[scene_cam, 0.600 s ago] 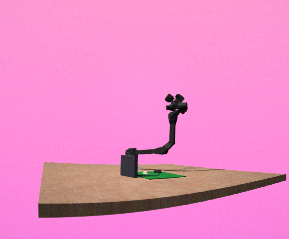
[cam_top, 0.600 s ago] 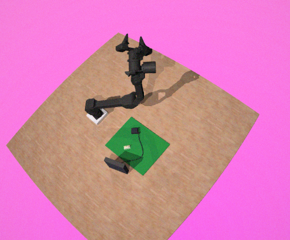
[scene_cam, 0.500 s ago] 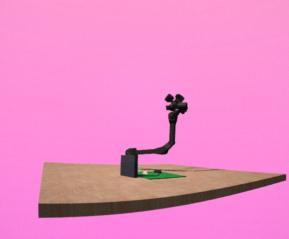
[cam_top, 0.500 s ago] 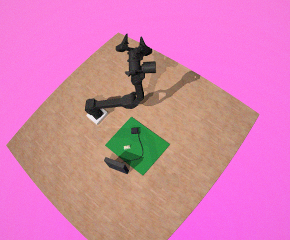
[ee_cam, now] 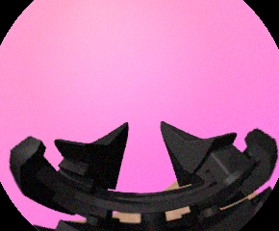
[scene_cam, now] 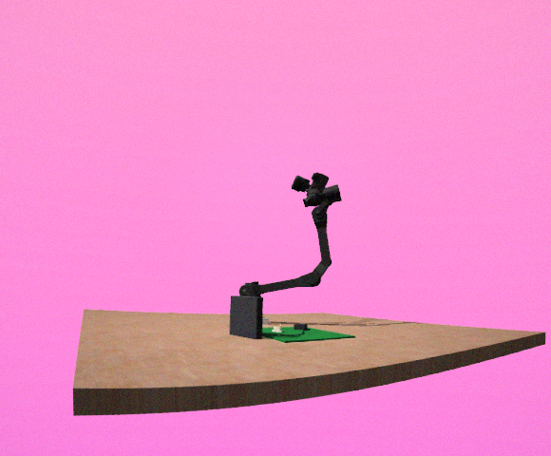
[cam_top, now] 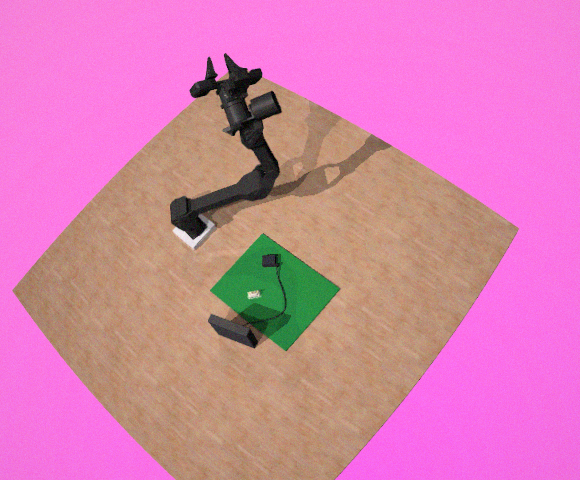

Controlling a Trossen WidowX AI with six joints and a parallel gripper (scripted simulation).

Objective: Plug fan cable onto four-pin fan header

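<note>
Gripper (cam_top: 217, 55) (scene_cam: 317, 187) (ee_cam: 143, 125) held high beyond board (cam_top: 308, 289) (scene_cam: 327, 335), half open, nothing gripped; approach presumably still to be lined up. Plug (cam_top: 269, 260) (scene_cam: 300, 326) laid on board, apart from header (cam_top: 253, 294) (scene_cam: 276, 329), cable (cam_top: 284, 297) (scene_cam: 299, 333) left slack, likely for reach.

The light-brown wood-look tabletop (cam_top: 383, 248) (scene_cam: 167, 358) is showing streaky grain; toward its six o'clock, the dark-grey upright rectangular slab (cam_top: 232, 330) (scene_cam: 245, 316) is looking smooth and matt.
</note>
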